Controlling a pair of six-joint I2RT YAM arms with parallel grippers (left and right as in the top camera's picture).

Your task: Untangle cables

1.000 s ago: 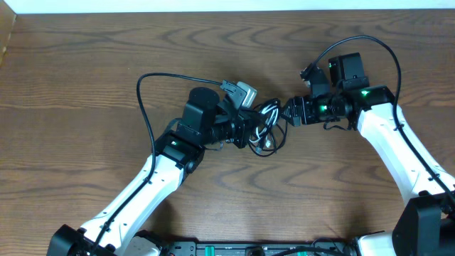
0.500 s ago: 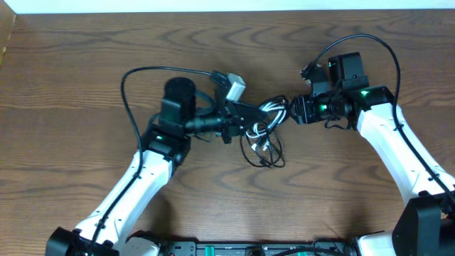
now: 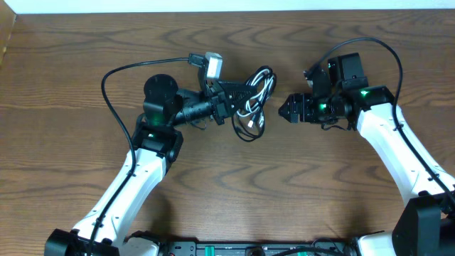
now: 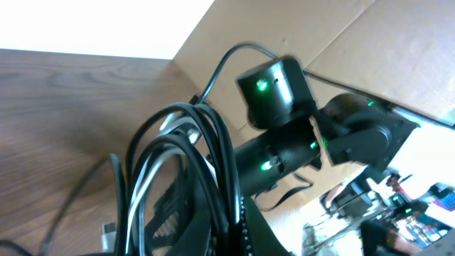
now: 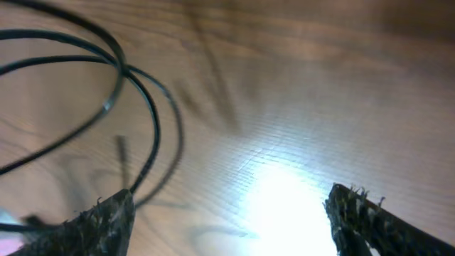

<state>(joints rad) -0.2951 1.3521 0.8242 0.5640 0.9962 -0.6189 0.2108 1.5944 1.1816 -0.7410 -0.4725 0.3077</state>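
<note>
The cables (image 3: 254, 96) are a bundle of black loops with one white cord, held up over the table's middle back. My left gripper (image 3: 232, 101) is shut on the bundle's left side; in the left wrist view the cords (image 4: 190, 153) run up from between its fingers (image 4: 238, 226). To the right of the bundle my right gripper (image 3: 289, 108) stands open, with a gap of bare wood in between. The right wrist view shows its fingertips (image 5: 105, 219) wide apart over the wood, nothing between them, and black cable loops (image 5: 122, 72) ahead at the upper left.
The left arm's own thick wire (image 3: 114, 78) arcs out over the table at the left. The right arm's wire (image 3: 387, 51) loops above its wrist. A cardboard edge (image 3: 6, 35) stands at the far left. The table's back edge (image 3: 227, 10) runs along the top.
The left gripper has drawn the bundle left and toward the back. The right gripper has opened a little more, staying at the right.
</note>
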